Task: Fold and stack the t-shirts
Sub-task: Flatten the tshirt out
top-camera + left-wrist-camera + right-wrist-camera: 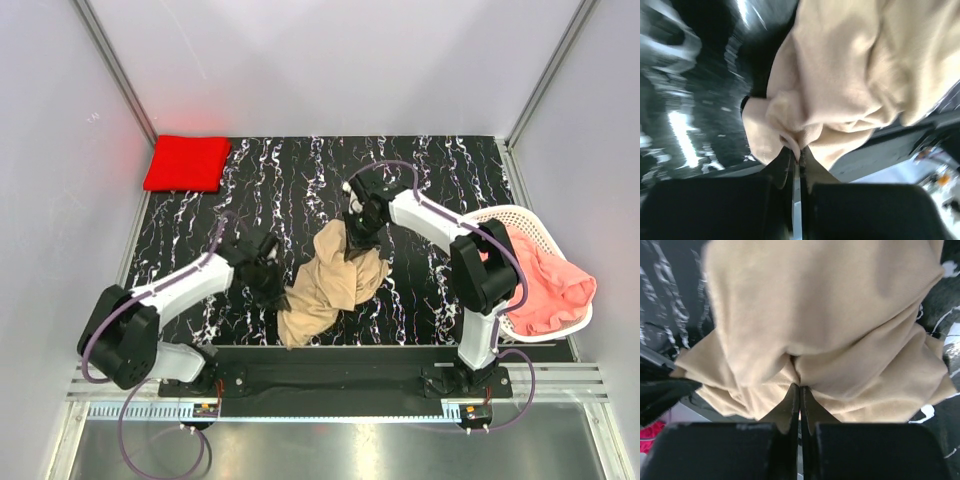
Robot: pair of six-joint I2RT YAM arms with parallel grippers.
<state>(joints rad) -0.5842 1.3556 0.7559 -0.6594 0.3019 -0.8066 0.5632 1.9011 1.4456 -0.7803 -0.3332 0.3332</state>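
A crumpled tan t-shirt [330, 283] lies bunched in the middle of the black marbled table. My left gripper [272, 283] is shut on its left edge; in the left wrist view a fold of tan cloth [840, 75] is pinched between the closed fingertips [798, 152]. My right gripper [357, 232] is shut on the shirt's far top edge, and the right wrist view shows the tan cloth [825, 315] clamped at the tips [800, 386]. A folded red t-shirt [186, 163] lies at the far left corner. A salmon-pink t-shirt [545, 285] hangs over the basket at right.
A white lattice basket [500, 218] stands at the table's right edge, beside the right arm. White walls enclose the table on three sides. The table's near edge with the arm bases runs along the bottom.
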